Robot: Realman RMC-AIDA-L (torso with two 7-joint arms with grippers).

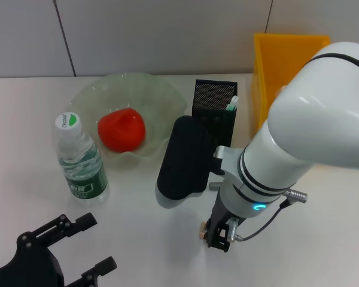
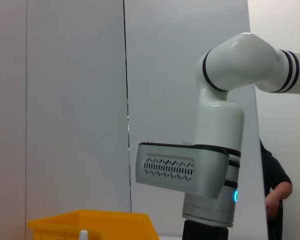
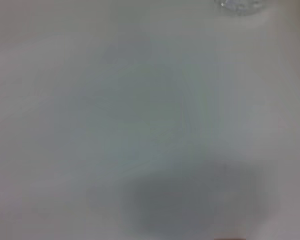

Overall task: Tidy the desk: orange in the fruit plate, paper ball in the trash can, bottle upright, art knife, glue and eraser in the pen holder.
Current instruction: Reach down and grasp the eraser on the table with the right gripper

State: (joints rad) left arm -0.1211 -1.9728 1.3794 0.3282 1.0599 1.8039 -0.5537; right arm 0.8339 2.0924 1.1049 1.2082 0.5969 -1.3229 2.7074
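Bare table (image 1: pixel 137 251) between grippers

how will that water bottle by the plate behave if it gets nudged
The water bottle stands upright, tall and narrow, so it probably tips easily. Its clear plastic wall looks thin and smooth, likely slippery and squashy. Round-bodied, it would probably roll toward the fruit plate once down.

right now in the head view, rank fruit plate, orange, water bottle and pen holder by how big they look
1. fruit plate
2. water bottle
3. pen holder, close to the bottle, so unsure
4. orange
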